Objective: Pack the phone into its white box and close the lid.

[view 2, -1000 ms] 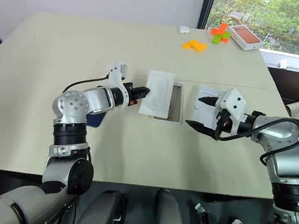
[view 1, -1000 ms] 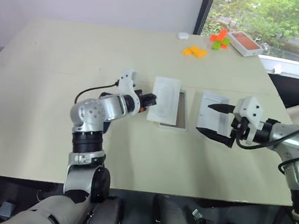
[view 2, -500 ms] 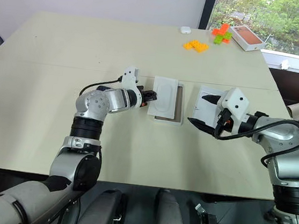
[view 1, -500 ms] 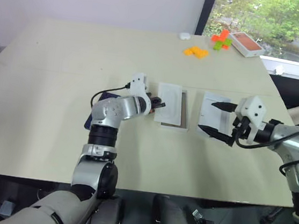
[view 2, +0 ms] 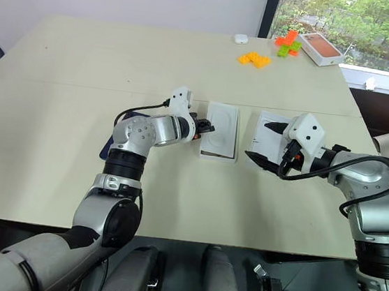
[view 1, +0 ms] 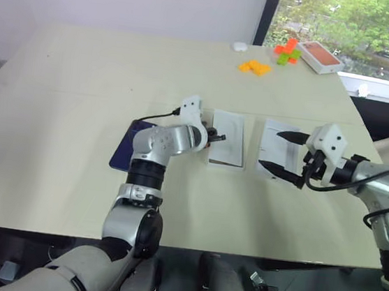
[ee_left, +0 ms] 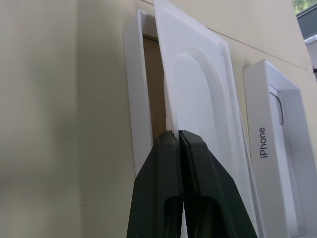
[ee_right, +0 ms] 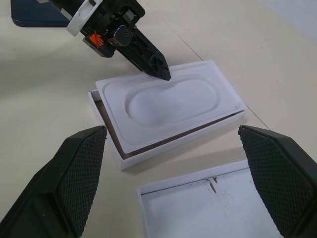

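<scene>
The phone (view 1: 129,153) lies flat on the table (view 1: 83,70), left of the white box (ee_right: 130,154) and partly behind your left arm; it is not yet packed.

Step in hand: the insert. Your left gripper (ee_left: 177,140) has its 2 fingers clenched on the near-left edge of the flat white insert (ee_right: 168,101), which sits askew over the white box, one side raised so the brownish floor shows beneath. Your right gripper (view 1: 286,156) hangs with its fingers spread wide and grasping nothing, just above the lid (view 1: 273,149), which lies hollow side up immediately right of the box.

Judgement: the tray is not ready for the phone until the insert is either seated flat or taken away. The next move calls for you to settle that piece squarely, let go, then reach left for the phone. The tilted insert could slip or drag the light box along.

Surface and room: a pale, matt table. At its far right corner stand an orange-topped box (view 1: 319,56), orange and green blocks (view 1: 269,59) and a small white object (view 1: 239,46). A window with trees lies beyond.
</scene>
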Controlling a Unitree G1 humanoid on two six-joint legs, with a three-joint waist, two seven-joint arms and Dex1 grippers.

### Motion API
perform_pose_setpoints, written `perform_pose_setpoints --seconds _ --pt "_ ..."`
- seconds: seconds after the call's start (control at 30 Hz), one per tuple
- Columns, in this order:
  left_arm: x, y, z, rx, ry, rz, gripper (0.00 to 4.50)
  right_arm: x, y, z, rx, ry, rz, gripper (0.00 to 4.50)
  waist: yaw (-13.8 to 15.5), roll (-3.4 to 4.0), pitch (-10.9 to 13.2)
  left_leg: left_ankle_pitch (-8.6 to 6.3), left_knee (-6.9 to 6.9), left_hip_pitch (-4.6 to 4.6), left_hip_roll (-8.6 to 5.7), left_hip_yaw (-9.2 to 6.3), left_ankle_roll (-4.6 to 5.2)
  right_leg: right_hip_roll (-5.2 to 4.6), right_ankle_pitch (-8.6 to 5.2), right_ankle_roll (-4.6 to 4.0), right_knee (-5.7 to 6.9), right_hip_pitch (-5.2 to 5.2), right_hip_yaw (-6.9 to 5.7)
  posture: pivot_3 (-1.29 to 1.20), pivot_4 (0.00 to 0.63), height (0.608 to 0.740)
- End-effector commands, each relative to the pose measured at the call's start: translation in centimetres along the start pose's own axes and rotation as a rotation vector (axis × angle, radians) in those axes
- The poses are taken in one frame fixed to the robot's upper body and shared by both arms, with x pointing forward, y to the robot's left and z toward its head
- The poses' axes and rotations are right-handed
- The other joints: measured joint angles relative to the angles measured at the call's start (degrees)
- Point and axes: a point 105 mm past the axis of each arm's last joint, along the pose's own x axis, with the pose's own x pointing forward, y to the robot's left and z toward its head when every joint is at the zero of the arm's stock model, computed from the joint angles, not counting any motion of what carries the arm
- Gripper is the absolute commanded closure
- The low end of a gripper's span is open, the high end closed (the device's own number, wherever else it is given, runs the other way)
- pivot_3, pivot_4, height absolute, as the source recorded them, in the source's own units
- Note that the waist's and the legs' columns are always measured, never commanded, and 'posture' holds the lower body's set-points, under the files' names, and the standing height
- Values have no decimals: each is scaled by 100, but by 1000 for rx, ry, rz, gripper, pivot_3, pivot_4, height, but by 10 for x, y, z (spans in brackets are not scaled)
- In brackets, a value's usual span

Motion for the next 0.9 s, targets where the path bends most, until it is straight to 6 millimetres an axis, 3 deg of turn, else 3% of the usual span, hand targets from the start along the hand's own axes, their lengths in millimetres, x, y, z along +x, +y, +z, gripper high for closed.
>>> perform_pose_setpoints --seconds 0.03,0.13,0.17,0.23,0.47,0.57,0.9 --pt "-2 -9 6 10 -22 -20 4455 -6 -7 16 -35 -50 -37 0 2 0 0 0 0 0 0 0 0 0 0 0 0 0 0 0 150 740" --pt "-3 -14 3 -4 -15 -48 4455 -7 -9 16 -49 -38 -48 0 1 0 0 0 0 0 0 0 0 0 0 0 0 0 0 0 150 740" --pt "-3 -19 2 0 -14 -69 4168 -7 -9 16 -52 -38 -48 0 1 0 0 0 0 0 0 -1 0 0 0 0 0 0 0 0 150 740" --pt "-3 -23 2 19 -19 -78 3447 -6 -9 17 -53 -39 -48 0 1 0 0 0 0 0 0 0 0 0 0 0 0 0 0 0 150 740" --pt "-9 -30 12 38 -19 -134 56 -4 -7 15 -58 -40 -44 0 -2 0 0 0 0 2 0 1 0 0 0 0 1 0 0 0 150 740" --pt "-16 -33 23 46 -26 -163 56 -2 -8 16 -54 -48 -44 0 -10 0 0 0 0 1 -1 3 0 1 0 0 1 1 0 0 150 740" --pt "-38 -58 28 161 34 -318 56 3 -9 18 -55 -61 -41 0 -13 0 0 1 0 1 0 1 -1 2 0 0 1 0 0 0 150 740"
